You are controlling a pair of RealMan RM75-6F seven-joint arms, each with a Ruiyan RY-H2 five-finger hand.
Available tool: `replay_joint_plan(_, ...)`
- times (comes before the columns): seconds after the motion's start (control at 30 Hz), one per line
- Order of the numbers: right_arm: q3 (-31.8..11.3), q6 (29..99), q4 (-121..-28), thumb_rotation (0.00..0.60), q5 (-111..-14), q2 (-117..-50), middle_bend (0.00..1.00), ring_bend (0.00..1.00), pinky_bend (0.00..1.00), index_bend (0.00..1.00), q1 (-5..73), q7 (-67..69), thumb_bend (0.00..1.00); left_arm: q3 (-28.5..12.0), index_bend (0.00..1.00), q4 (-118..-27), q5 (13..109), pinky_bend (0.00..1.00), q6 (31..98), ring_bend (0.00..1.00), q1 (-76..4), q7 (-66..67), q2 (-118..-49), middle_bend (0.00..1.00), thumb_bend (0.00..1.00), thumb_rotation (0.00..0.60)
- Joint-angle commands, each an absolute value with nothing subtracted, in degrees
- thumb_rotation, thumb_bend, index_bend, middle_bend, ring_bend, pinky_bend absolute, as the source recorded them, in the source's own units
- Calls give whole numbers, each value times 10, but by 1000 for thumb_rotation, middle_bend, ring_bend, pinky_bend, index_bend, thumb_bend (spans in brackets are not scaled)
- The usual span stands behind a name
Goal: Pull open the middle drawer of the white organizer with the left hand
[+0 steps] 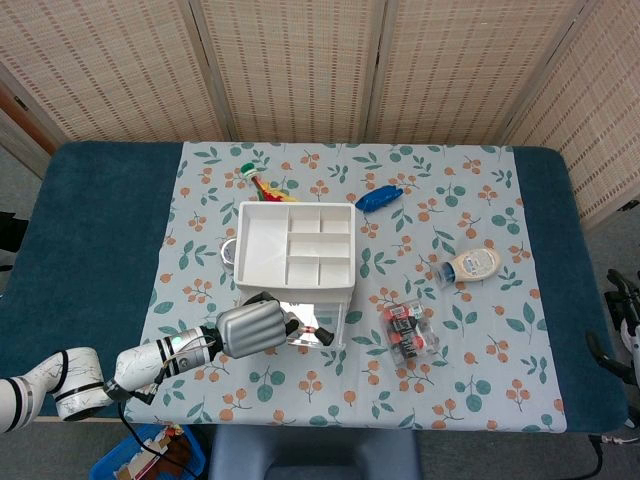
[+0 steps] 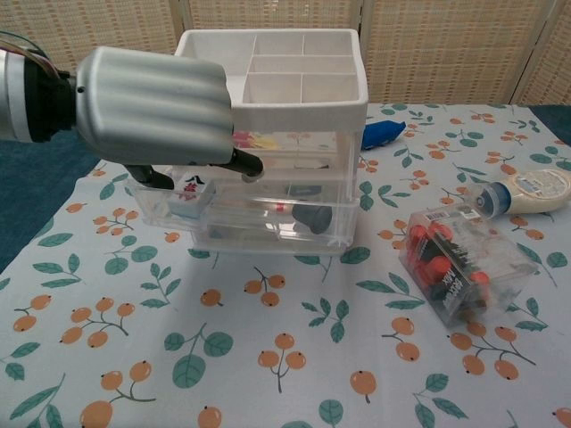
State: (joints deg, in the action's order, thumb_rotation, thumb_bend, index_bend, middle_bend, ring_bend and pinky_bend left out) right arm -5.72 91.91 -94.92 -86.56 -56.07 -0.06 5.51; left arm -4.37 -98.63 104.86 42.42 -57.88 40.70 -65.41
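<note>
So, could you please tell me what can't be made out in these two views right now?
- Fingertip contact: in the chest view the left hand covers the left front of the white organizer, and whether its open fingers touch the middle drawer is unclear.
- The same contact in the head view is too small to read.
- Right hand: not in the chest view, and only partly in the head view.
- Drawer contents: blurred by the clear plastic.

The left hand (image 2: 147,107) fills the space at the front left of the white organizer (image 2: 277,98), its fingers (image 2: 243,163) near the clear drawers, so that side is blocked. In front of the organizer the flowered cloth (image 2: 268,357) lies bare to the near edge, giving open room. To the right, a clear box of batteries (image 2: 455,267) and a bottle (image 2: 526,190) narrow the passage, and a blue object (image 2: 384,134) sits just behind the organizer's right corner
</note>
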Motion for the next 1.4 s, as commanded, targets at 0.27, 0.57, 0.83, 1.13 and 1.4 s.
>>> replay_joint_plan(0.27,-57,920,-944,600,-863,-562,157,73,145,0,-3,61,368,-46,328,-985,1035,1000,412,1000,-584,413,-661,993,39,600)
replay_joint_plan(0.57,-57,921,-940,600,-862,-563,157,73,145,0,-5,64,369,-42,360,-984,1039,1000,411,1000,-593,397,-668,994,39,600)
replay_joint_plan(0.83,-58,923,-939,600,-861,-564,157,73,145,0,-7,67,369,-38,438,-971,1046,1000,414,1000,-599,390,-680,994,39,600)
replay_joint_plan(1.13,-59,923,-936,600,-859,-566,157,73,145,0,-7,67,369,-34,487,-962,1046,1000,415,1000,-604,375,-688,994,39,600)
replay_joint_plan(1.4,-61,923,-935,600,-857,-567,157,73,145,0,-7,67,369,-29,497,-958,1041,1000,412,1000,-611,345,-692,994,38,600)
